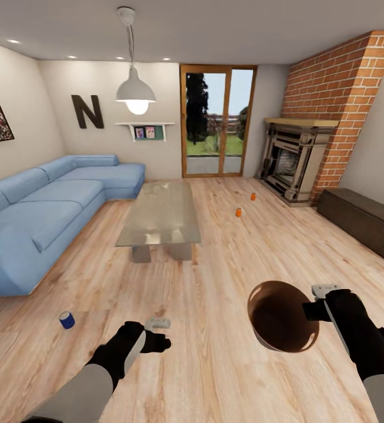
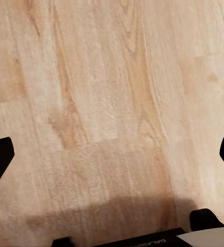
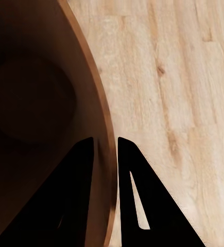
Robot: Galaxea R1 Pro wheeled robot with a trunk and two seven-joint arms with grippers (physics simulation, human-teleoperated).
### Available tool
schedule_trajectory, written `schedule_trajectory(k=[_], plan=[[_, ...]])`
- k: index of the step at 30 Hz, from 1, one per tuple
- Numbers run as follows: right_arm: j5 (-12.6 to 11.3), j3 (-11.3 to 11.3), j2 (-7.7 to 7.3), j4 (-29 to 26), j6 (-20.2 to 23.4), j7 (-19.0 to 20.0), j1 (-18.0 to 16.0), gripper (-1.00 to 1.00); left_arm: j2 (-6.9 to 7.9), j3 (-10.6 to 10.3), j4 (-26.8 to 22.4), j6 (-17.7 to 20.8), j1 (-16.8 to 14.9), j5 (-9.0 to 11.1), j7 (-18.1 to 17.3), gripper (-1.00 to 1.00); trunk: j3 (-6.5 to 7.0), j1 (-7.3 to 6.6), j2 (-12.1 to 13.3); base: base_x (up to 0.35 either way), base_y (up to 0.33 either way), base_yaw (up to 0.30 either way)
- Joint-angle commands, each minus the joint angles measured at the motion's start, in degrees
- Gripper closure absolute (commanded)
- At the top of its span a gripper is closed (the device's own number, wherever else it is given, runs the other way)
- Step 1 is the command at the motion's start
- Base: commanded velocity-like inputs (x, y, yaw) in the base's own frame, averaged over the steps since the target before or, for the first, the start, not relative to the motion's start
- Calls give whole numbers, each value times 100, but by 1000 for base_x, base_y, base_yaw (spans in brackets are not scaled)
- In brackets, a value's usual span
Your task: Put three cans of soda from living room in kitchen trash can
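Your right tool [image 1: 316, 301] pinches the tash can [image 1: 283, 317] rim, left tool [image 1: 156, 333] spread wide and empty; drive toward the two orange soda cans [image 1: 238, 212] near the fireplace [image 1: 291, 158].

A long blue fabric sectional sofa [image 1: 44, 217] stands at 9 o'clock. A rectangular glass coffee table [image 1: 161, 216] on grey blocks is in the middle, near the sofa. At 7 o'clock a small blue cylindrical can [image 1: 66, 319] stands on the light wooden plank floor [image 1: 227, 364]. A red-brick chimney with dark fireplace [image 1: 294, 158] is at 2 o'clock, and a low dark wooden cabinet [image 1: 365, 223] at 3 o'clock. At 12 o'clock is a wood-framed glass door [image 1: 218, 120], with a white hanging lamp [image 1: 136, 91] at 11 o'clock.
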Motion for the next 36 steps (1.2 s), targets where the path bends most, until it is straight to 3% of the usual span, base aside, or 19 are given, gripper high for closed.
schedule_trajectory(k=[1, 7, 17, 36], plan=[[-59, -1, 0, -2, 4, 27, -3, 100, 1, 0, 81, -35, -32, -1, 4, -100, 1, 0, -1, 30, 336, 0], [-54, -2, -1, 5, 4, 20, -3, 100, 13, 0, 347, -146, -141, -11, 30, -100, 1, 0, -1, 11, 336, 0], [-83, -26, -8, 7, 4, 35, -3, 100, 23, 13, 388, -154, -215, -27, 174, -100, 1, 0, -1, 1, 336, -9], [-99, -20, -8, 7, 4, 71, -3, 100, 24, 39, 388, -180, -219, 0, 290, -100, 1, 0, -1, 168, 288, -183]])
